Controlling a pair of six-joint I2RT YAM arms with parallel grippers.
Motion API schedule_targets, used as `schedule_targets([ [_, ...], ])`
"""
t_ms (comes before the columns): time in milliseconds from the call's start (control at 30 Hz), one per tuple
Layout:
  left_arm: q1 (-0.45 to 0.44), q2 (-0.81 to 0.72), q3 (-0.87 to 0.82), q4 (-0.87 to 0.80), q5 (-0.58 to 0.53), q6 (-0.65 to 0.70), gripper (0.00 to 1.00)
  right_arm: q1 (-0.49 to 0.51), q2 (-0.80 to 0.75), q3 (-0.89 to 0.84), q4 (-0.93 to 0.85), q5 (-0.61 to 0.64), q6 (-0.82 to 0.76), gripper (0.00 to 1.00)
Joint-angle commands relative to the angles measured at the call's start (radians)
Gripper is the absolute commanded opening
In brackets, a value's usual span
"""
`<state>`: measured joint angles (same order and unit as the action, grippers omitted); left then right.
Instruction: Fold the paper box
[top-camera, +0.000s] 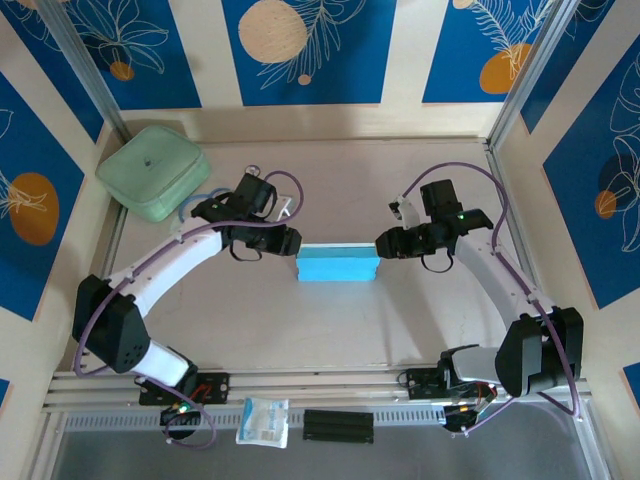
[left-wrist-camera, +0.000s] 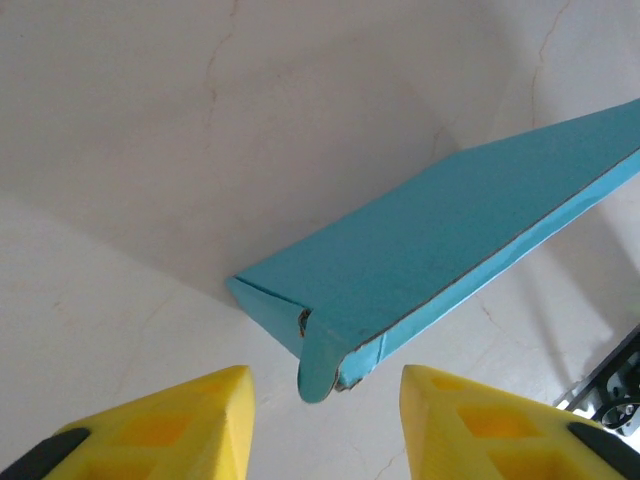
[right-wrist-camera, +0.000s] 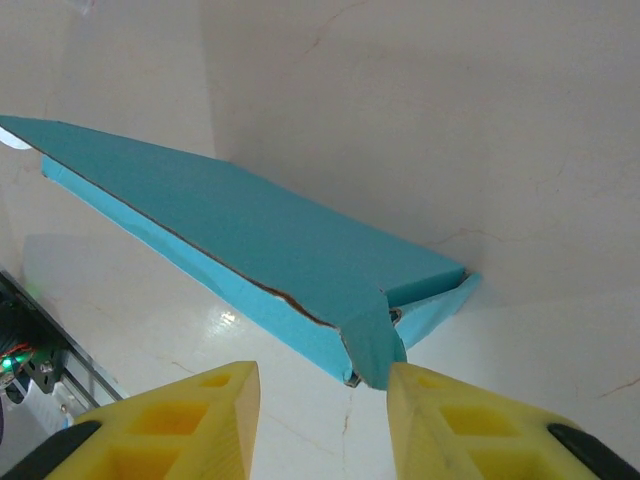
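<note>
Mid-desk, between the two arms: paper box (top-camera: 338, 265), a sky-blue oblong with some depth to it. It stands up on the desk (top-camera: 330, 330), long side running left-right.

Reach: the left arm (top-camera: 165, 265) comes in from the left side and the right arm (top-camera: 495, 265) from the right. Each set of jaws sits well above the desk at one short end of the box, and the two face each other.

State of the left jaws: part open, medium gap. In the left wrist view the yellow fingers (left-wrist-camera: 200, 420) stand either side of the box's end corner. Bare desk shows between each finger and the cardboard, so nothing is clamped. The corner tab (left-wrist-camera: 322, 365) curls round that end, rounded rather than creased, with a raw brown edge beside it.

State of the right jaws: also part open, straddling the other end. In the right wrist view one finger (right-wrist-camera: 190, 420) is apart from the box. The other finger (right-wrist-camera: 450, 420) is right up against the end flap (right-wrist-camera: 375, 345); touching or just beside, can't tell. Not a grip either way. The long seam on that side gapes slightly and has a ragged brown edge. A second flap (right-wrist-camera: 450, 295) pokes out past the far corner.

Elsewhere:
- pale green rounded case (top-camera: 153, 172) at the far-left corner of the desk, well apart from the box
- small clear-white packet (top-camera: 263, 421) with blue print on the near rail between the arm bases
- black ribbed strip (top-camera: 338, 425) just beside the packet
- purple cables (top-camera: 285, 185) looping over both wrists
</note>
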<state>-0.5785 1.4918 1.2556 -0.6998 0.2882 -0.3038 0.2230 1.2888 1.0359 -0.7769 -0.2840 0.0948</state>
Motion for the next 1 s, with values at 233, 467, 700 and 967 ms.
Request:
schedule_targets([
  [233,-0.007,0.031,-0.015,0.023,0.039,-0.021,0.4,0.03,0.005,0.008,0.009,0.04,0.007,0.39],
  [467,-0.007,0.039,-0.018,0.027,0.036,-0.029,0.32,0.034,0.014,0.012,0.012,0.043,0.012,0.32],
  [700,-0.007,0.046,-0.017,0.032,0.051,-0.032,0.2,0.035,0.018,0.019,0.005,0.042,0.017,0.27],
  [967,-0.007,0.047,-0.022,0.034,0.055,-0.034,0.15,0.036,0.032,0.026,0.002,0.045,0.028,0.19],
])
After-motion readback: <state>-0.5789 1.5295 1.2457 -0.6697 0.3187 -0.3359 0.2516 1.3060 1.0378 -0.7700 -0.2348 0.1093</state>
